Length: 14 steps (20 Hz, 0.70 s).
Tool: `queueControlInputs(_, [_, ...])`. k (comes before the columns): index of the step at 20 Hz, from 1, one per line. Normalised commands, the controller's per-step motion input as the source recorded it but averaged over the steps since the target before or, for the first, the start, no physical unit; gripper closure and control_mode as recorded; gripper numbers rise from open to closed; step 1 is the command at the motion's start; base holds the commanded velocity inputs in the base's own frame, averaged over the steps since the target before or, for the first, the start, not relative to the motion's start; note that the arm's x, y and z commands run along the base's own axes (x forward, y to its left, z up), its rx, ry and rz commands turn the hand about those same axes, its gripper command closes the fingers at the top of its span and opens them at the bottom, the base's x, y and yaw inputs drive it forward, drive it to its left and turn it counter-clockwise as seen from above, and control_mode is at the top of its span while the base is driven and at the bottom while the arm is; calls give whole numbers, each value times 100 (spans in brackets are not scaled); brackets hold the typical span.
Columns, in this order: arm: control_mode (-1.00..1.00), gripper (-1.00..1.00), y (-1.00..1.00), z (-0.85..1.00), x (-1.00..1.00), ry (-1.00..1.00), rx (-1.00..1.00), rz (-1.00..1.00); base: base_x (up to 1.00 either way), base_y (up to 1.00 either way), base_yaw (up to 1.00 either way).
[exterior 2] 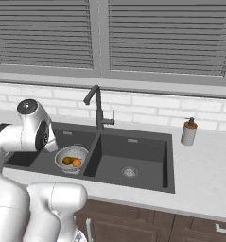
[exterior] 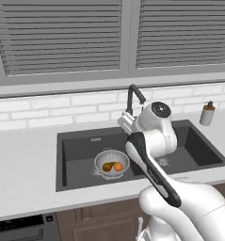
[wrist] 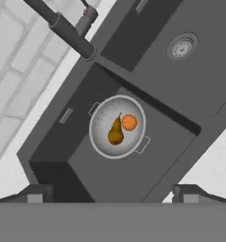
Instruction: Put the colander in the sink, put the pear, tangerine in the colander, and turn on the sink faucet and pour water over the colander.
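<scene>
The silvery colander (wrist: 105, 118) stands in the left basin of the dark grey sink (exterior: 76, 141). Inside it lie the olive-brown pear (wrist: 116, 133) and, touching it, the orange tangerine (wrist: 129, 122). The base views show the same colander (exterior: 111, 163) (exterior 2: 71, 157) with both fruits in it. The black sink faucet (exterior: 132, 96) (exterior 2: 99, 111) rises behind the divider, and its spout (wrist: 67, 33) reaches forward over the divider. My gripper (wrist: 112, 194) hangs high above that basin, open wide and holding nothing, and its fingertips (wrist: 36, 194) frame the colander from above.
A soap dispenser (exterior: 207, 113) (exterior 2: 189, 132) with a brown top stands on the counter right of the sink. The right basin holds a round steel drain (wrist: 182, 47). A white brick wall and shuttered windows back the counter.
</scene>
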Motion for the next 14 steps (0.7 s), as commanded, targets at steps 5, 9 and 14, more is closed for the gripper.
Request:
queueControlInputs(5, [-100, -100, -67, 0, 0, 0, 27, -7, 0, 0, 0])
queueControlInputs(9, [-100, -100, -76, 5, -1, 0, 27, 0, 0, 0, 0])
queueControlInputs(14, [-100, -100, -89, 12, -1, -4, 28, 8, 0, 0, 0])
